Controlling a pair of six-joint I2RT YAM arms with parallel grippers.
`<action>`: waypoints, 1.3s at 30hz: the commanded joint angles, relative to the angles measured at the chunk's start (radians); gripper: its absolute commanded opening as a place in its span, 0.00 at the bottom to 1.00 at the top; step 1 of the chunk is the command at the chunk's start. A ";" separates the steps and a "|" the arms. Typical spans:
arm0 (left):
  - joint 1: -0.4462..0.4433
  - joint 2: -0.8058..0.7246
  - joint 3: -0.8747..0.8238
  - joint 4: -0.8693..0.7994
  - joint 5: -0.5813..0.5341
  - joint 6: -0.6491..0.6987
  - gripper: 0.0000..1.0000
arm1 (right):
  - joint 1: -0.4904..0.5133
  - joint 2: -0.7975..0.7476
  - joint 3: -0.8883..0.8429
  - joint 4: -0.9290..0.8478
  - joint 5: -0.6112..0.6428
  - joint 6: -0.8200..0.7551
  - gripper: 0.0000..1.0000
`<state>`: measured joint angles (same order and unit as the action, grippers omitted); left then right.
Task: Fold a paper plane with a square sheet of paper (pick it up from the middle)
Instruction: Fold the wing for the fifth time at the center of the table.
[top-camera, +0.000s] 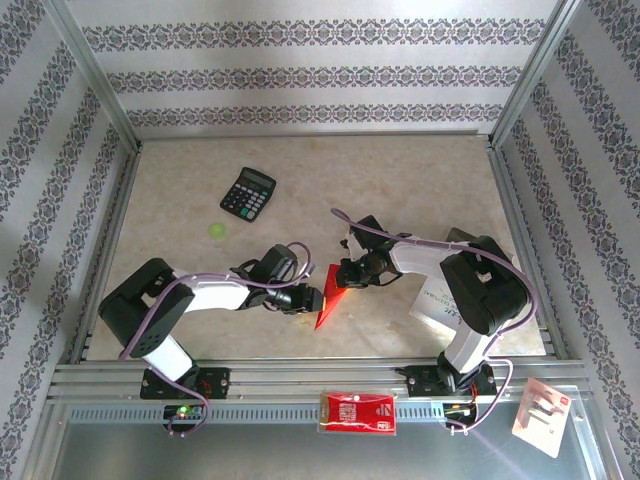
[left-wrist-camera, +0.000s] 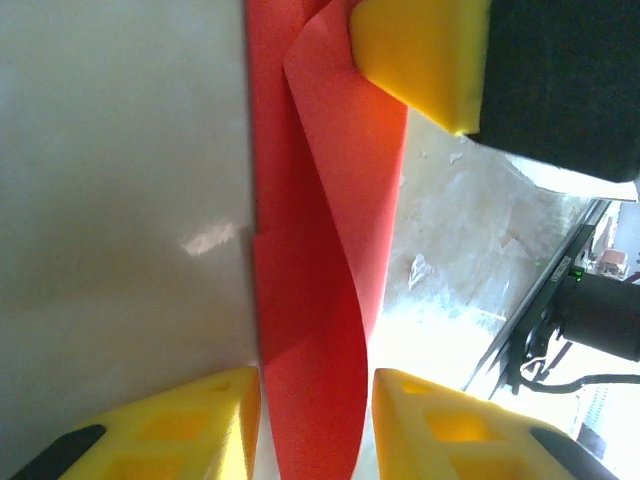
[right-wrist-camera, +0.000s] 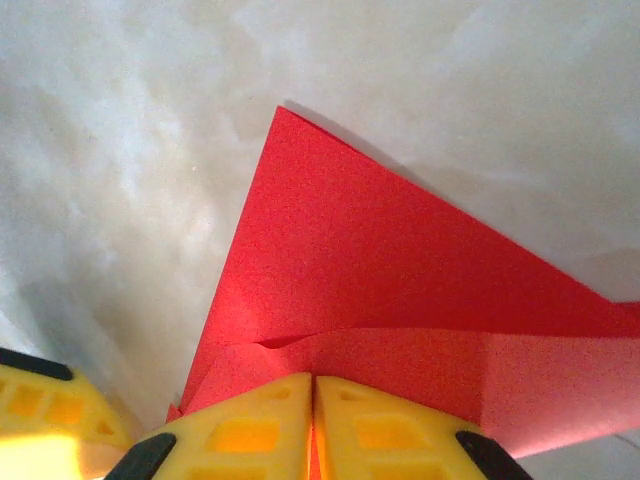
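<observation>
Near the table (top-camera: 300, 180) front: right pincer (right-wrist-camera: 314, 400) clamped on paper (right-wrist-camera: 380, 260), left pincer (left-wrist-camera: 315, 410) apart. Thin, floppy; grip at creases.

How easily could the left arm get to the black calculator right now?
Probably yes: the calculator lies on open table beyond it, with nothing between. But the left claw sits with jaws apart around the red paper, which the right claw pinches, so it would have to back off first.
</observation>
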<state>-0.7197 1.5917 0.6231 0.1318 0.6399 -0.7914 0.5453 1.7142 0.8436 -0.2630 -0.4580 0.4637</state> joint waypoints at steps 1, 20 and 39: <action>-0.004 -0.095 0.005 -0.144 -0.065 0.039 0.34 | -0.007 0.038 -0.002 -0.047 0.070 -0.025 0.14; -0.097 0.059 0.117 -0.001 -0.021 0.025 0.13 | -0.005 0.032 -0.012 -0.045 0.072 -0.020 0.13; -0.061 0.093 0.048 0.026 -0.016 0.033 0.12 | -0.005 0.038 -0.014 -0.045 0.072 -0.022 0.13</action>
<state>-0.7914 1.6760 0.6861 0.1440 0.6243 -0.7849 0.5453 1.7157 0.8448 -0.2646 -0.4576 0.4637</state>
